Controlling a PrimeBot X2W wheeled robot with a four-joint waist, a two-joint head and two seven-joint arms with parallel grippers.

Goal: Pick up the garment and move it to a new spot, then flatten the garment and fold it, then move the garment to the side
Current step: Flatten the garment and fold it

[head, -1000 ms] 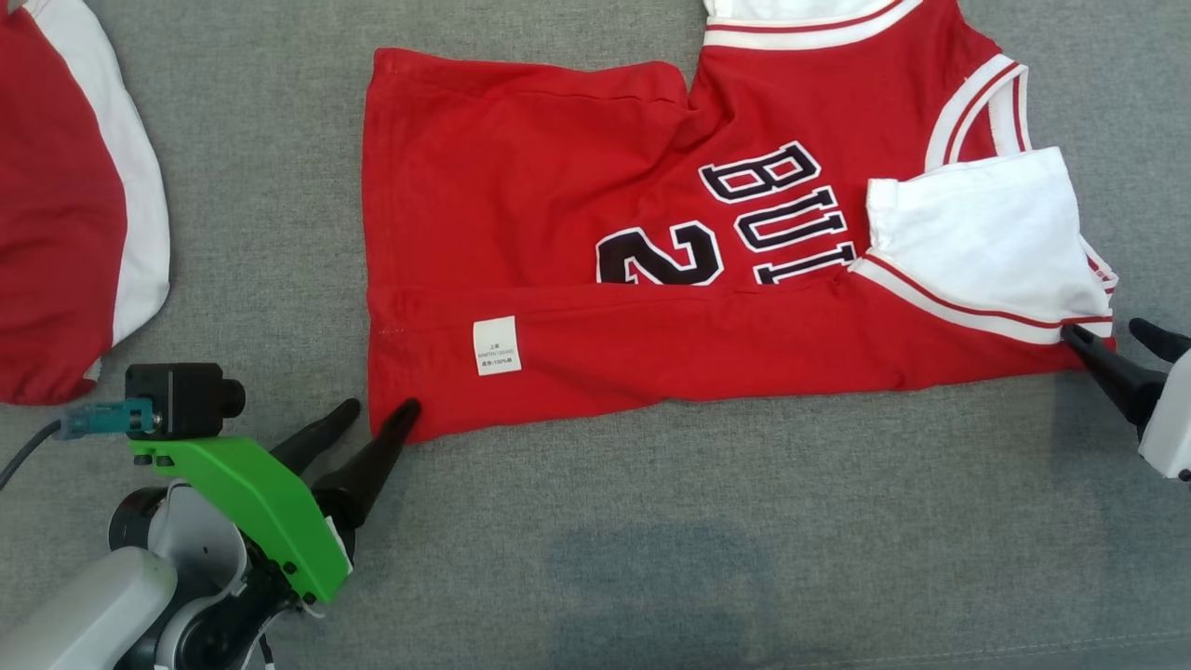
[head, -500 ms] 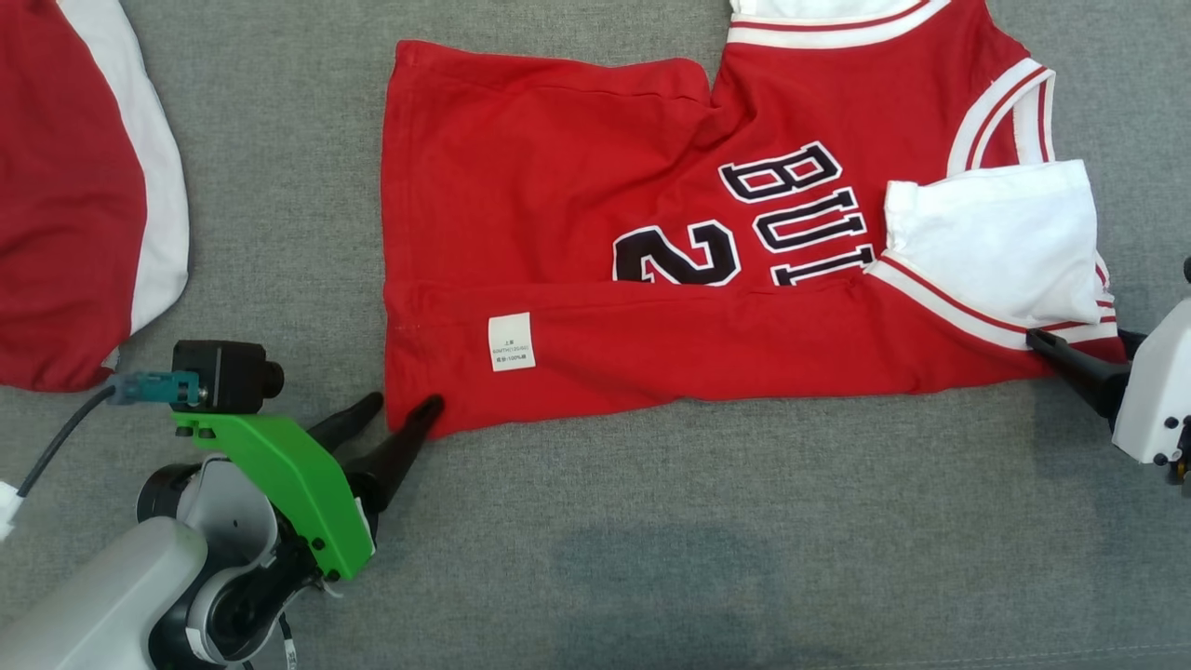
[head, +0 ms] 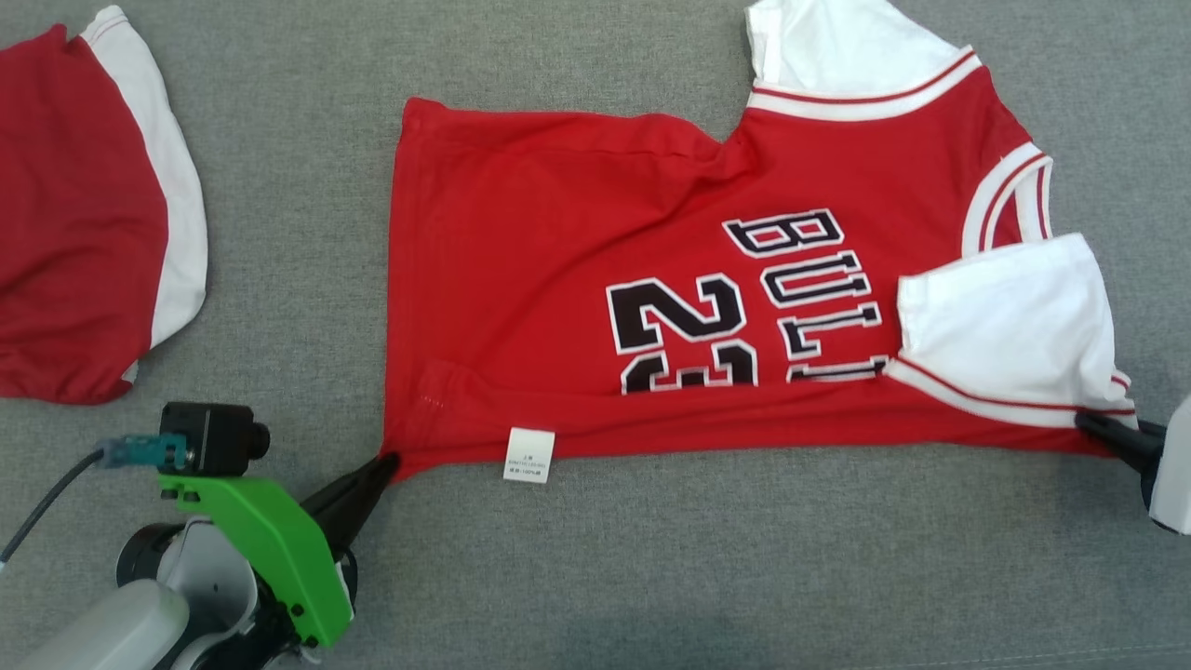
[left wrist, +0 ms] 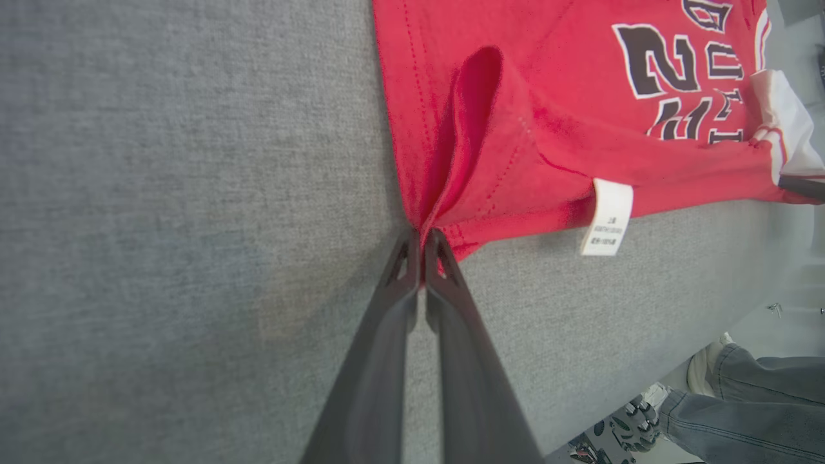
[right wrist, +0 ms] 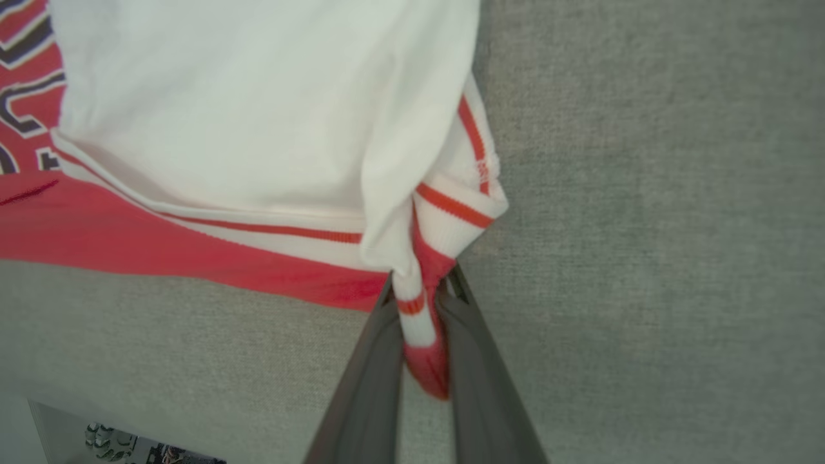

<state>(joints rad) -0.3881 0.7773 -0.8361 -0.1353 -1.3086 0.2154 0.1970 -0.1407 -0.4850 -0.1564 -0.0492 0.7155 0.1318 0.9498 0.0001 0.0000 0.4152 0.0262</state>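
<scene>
1. Underneath everything a grey cloth surface (head: 651,577) is spreading over the whole head view, and the red jersey (head: 558,279) is lying on it in the middle and right part of the frame.
2. The long axis of the jersey is running from left to right. Its near edge is stretching as an almost straight line between the two grippers.
3. The left gripper (head: 383,463) is pinching the lower left corner of the jersey, with the jaws closed tight on the hem; the left wrist view is showing the cloth rising in a fold from the tips.
4. The right gripper (head: 1090,424) is clamping the lower right corner, where the striped band is bunching between the fingers (right wrist: 387,361), just under the white sleeve (head: 1014,326).
5. Each arm is holding the end on its own side, so I am judging that the coming move is needing both to travel together.
6. A white label (head: 528,456) is hanging at the near edge, near the left gripper.
7. A second garment (head: 84,214) is lying at the upper left, well apart from the jersey; nothing is standing between them.
8. A person's leg (left wrist: 741,399) is showing at the lower right of the left wrist view, beyond the surface.
</scene>
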